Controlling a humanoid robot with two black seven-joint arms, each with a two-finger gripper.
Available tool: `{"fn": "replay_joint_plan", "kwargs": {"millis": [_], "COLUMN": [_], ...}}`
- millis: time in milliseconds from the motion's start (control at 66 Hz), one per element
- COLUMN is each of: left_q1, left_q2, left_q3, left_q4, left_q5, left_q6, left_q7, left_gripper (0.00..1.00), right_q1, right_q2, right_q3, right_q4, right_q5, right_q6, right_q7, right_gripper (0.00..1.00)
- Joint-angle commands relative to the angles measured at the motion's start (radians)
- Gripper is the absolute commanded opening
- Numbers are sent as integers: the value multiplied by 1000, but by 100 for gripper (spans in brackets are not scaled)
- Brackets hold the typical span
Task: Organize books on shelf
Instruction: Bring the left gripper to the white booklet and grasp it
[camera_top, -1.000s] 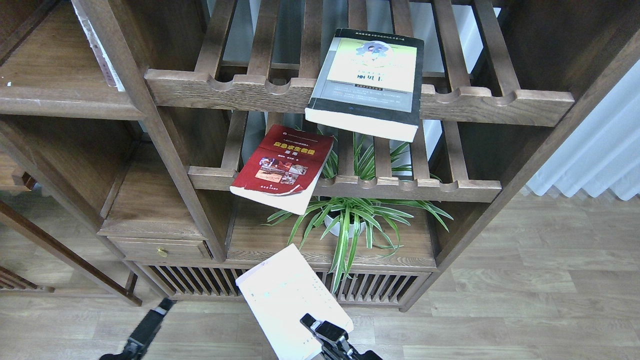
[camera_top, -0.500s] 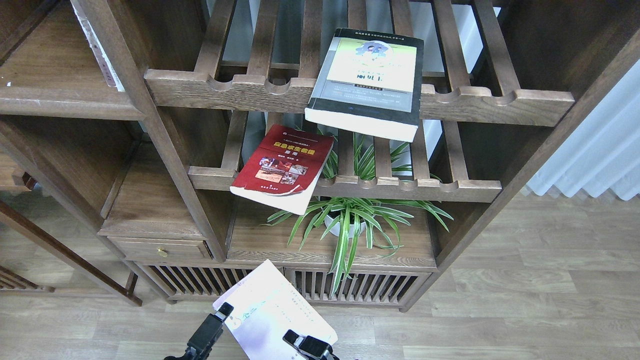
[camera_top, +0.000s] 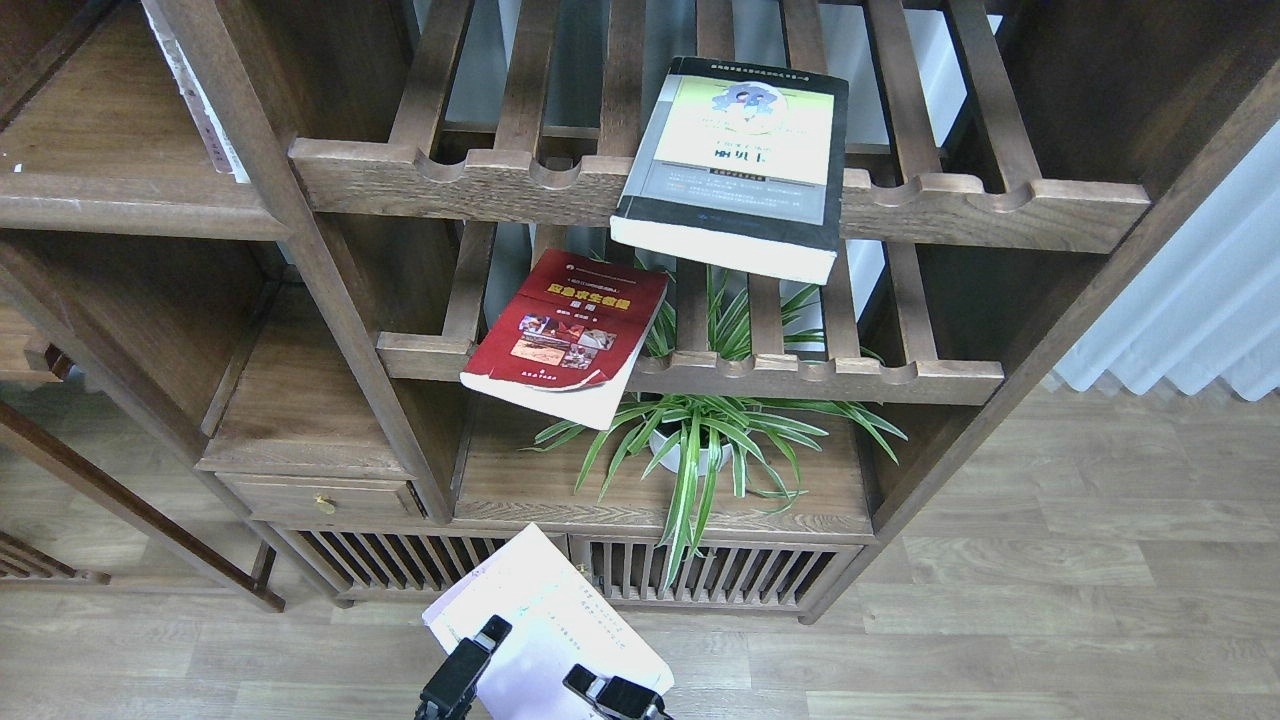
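The pale lavender-white book (camera_top: 545, 610) is held in the air at the bottom centre, in front of the cabinet's base. My right gripper (camera_top: 592, 686) is shut on its lower right edge. My left gripper (camera_top: 482, 640) lies against the book's lower left edge; its fingers cannot be told apart. The black-bordered book (camera_top: 735, 160) lies flat on the upper slatted rack, overhanging the front rail. The red book (camera_top: 565, 335) lies on the lower slatted rack, also overhanging. The solid shelf board (camera_top: 110, 190) with a rounded front edge is at the upper left.
A thin white book (camera_top: 200, 100) leans against the upright post on the solid shelf. A potted spider plant (camera_top: 700, 440) stands on the lower board under the racks. A small drawer (camera_top: 320, 495) is at the lower left. Wooden floor and a curtain (camera_top: 1200, 300) are to the right.
The pale book has moved left and down with my right gripper. My left gripper has come in from the lower left and now rests at the book's left edge.
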Motion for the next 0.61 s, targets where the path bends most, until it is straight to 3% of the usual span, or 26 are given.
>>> {"fn": "replay_joint_plan", "kwargs": {"millis": [0, 61, 227, 591], "left_q1": [-3, -5, -8, -3], "left_q2": [6, 7, 7, 44], "left_q3": [2, 4, 13, 25], "left_q4": [0, 2, 21, 48], "left_q5": [0, 3, 6, 1], "left_q6": [0, 0, 0, 0], "left_q7": [2, 6, 12, 13], "left_gripper": [27, 26, 8, 5], "right_q1": [-1, -1, -4, -4], "right_q2": [0, 0, 0, 0], "right_q3": [0, -1, -3, 12], "right_q4": [-1, -1, -1, -41], "right_q5": [0, 0, 0, -5], "right_q6": [0, 0, 0, 0], "right_q7": [0, 0, 0, 2], "right_gripper": [9, 9, 9, 10]}}
